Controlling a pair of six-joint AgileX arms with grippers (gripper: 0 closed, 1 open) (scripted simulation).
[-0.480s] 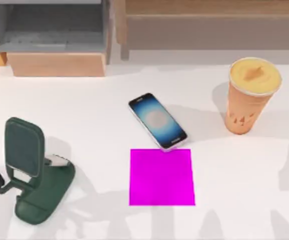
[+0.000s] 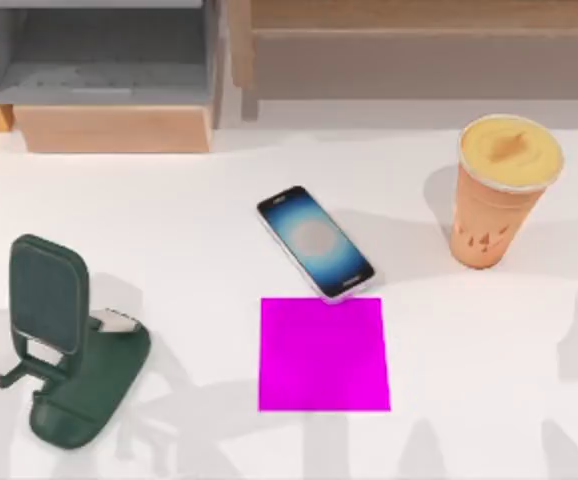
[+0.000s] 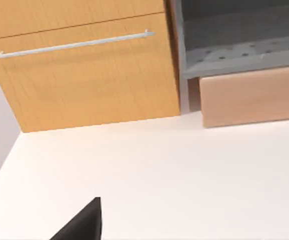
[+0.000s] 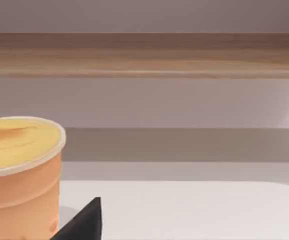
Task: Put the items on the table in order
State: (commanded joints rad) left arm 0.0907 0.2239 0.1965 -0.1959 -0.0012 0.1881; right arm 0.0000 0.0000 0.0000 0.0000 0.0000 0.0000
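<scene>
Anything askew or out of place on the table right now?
The smartphone lies diagonal, one corner overlapping the top edge of the magenta pad instead of sitting square. The orange cup stands upright with nothing spilled, and the green phone stand holds no phone.

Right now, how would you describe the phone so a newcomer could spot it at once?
On the white table, find the bright pink square pad near the middle. The phone lies flat and slanted, one end touching the pad's far edge. It alone has a glowing bluish screen.
</scene>
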